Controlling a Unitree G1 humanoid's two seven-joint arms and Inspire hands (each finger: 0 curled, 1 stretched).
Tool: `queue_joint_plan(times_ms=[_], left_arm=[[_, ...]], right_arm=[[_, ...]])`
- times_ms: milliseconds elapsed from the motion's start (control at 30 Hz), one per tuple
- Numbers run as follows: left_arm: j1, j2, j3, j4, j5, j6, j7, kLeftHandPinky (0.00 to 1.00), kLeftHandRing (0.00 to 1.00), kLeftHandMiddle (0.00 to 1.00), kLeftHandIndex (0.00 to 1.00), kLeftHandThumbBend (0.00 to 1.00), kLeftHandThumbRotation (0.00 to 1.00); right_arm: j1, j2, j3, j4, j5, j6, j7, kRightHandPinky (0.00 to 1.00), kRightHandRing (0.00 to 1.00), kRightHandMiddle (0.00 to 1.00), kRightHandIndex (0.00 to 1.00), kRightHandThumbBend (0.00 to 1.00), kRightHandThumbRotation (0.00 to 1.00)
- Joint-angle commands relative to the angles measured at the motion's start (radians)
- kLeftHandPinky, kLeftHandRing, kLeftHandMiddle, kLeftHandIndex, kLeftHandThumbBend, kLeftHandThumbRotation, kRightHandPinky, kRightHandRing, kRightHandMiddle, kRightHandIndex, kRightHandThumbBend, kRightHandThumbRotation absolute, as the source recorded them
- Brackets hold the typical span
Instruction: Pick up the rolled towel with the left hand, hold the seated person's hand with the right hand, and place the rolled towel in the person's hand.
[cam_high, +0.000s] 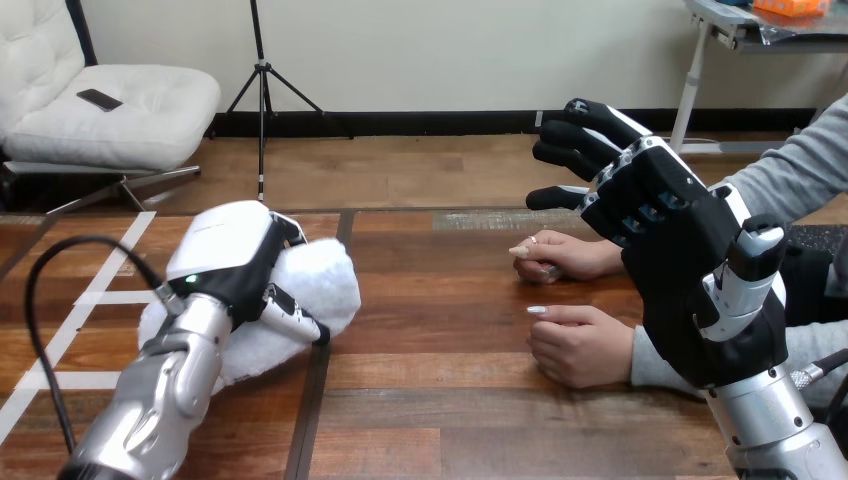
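A white fluffy rolled towel (320, 285) lies on the wooden table at the left. My left hand (235, 260) sits on top of it, with its fingers and thumb curled round the roll. My right hand (665, 225) is raised above the table at the right, open, its fingers spread and pointing up and left. Under and beside it the person's two hands rest on the table: the farther one (560, 255) loosely closed, the nearer one (580, 345) curled with its knuckles down. My right hand touches neither of them as far as I can see.
The wooden table (440, 400) stretches between the towel and the person's hands. The person's grey-sleeved forearm (790, 165) comes in from the right edge behind my right hand.
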Motion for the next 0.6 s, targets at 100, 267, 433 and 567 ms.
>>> queue_joint_plan(times_ms=[100,267,433,567], left_arm=[[0.034,-0.007,0.104,-0.189,-0.07,-0.01,0.048,0.23,0.3,0.38,0.43,0.76,0.0],[0.08,-0.028,0.146,-0.267,-0.126,-0.025,0.053,0.24,0.29,0.37,0.43,0.75,0.0],[0.122,-0.054,0.185,-0.339,-0.187,-0.043,0.053,0.23,0.28,0.37,0.43,0.75,0.0],[0.161,-0.089,0.224,-0.409,-0.257,-0.058,0.052,0.22,0.27,0.36,0.42,0.75,0.0]], right_arm=[[-0.094,-0.017,-0.012,0.036,-0.011,-0.01,0.008,0.7,0.85,0.84,0.85,1.0,1.0],[-0.103,-0.027,-0.01,0.063,-0.035,-0.002,0.006,0.71,0.86,0.85,0.85,1.0,1.0],[-0.113,-0.035,-0.01,0.097,-0.065,-0.008,0.007,0.73,0.86,0.85,0.86,1.0,1.0],[-0.128,-0.042,-0.012,0.149,-0.092,-0.03,0.015,0.74,0.86,0.85,0.86,1.0,1.0]])
